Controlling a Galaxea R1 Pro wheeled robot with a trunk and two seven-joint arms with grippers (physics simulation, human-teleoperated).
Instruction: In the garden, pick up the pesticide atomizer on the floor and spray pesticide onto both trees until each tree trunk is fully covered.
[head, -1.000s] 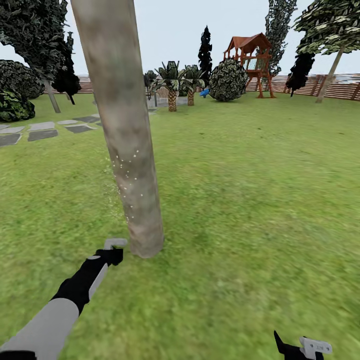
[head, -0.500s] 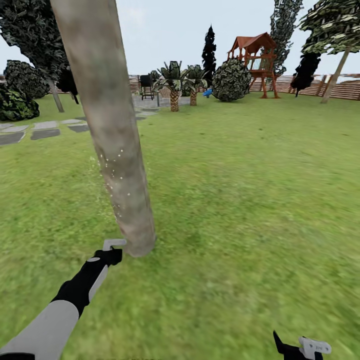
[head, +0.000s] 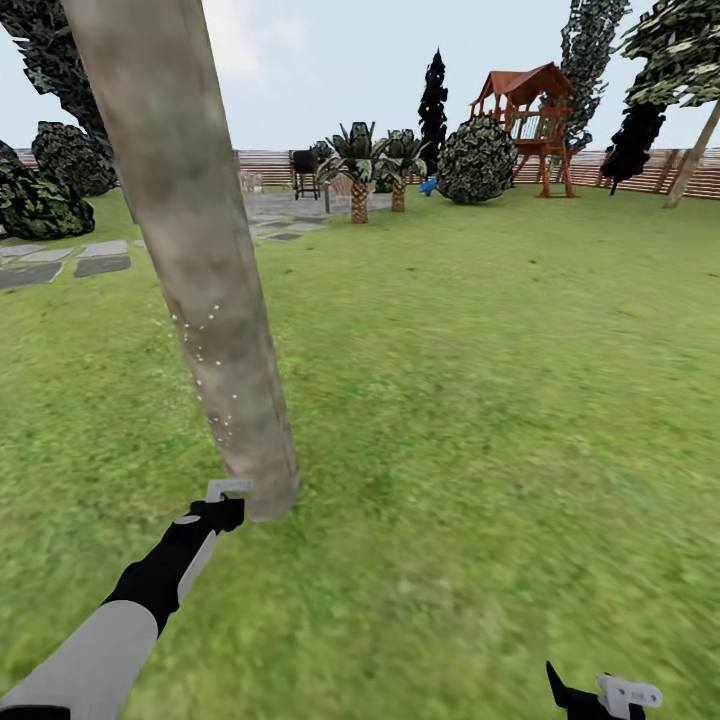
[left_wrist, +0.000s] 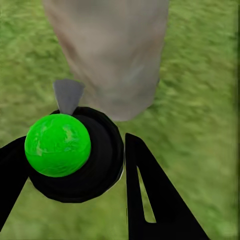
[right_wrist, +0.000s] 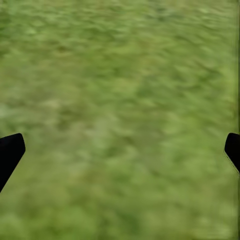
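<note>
A thick grey-brown tree trunk (head: 200, 260) rises right in front of me and leans left in the head view; its base is also in the left wrist view (left_wrist: 115, 55). White pesticide specks (head: 205, 370) dot its lower left side. My left gripper (head: 215, 515) sits by the trunk's foot, shut on the pesticide atomizer (left_wrist: 75, 160), a black body with a green ball top (left_wrist: 57, 145) and a grey nozzle (head: 228, 488) pointing at the trunk. My right gripper (head: 600, 695) hangs open over bare grass (right_wrist: 120, 100). A second pale-trunked tree (head: 695, 150) stands far right.
Grey stepping stones (head: 60, 265) lie at the left, beside dark bushes (head: 40, 200). Far back stand palms (head: 358, 170), a black grill (head: 305, 165), a round bush (head: 478, 160), a wooden play tower (head: 525, 110) and the slat fence (head: 620, 170). Open lawn spreads to the right.
The whole view has swung, so the trunk now sits further left in the picture and the grill has come into sight. Both arms keep their places in the picture.
</note>
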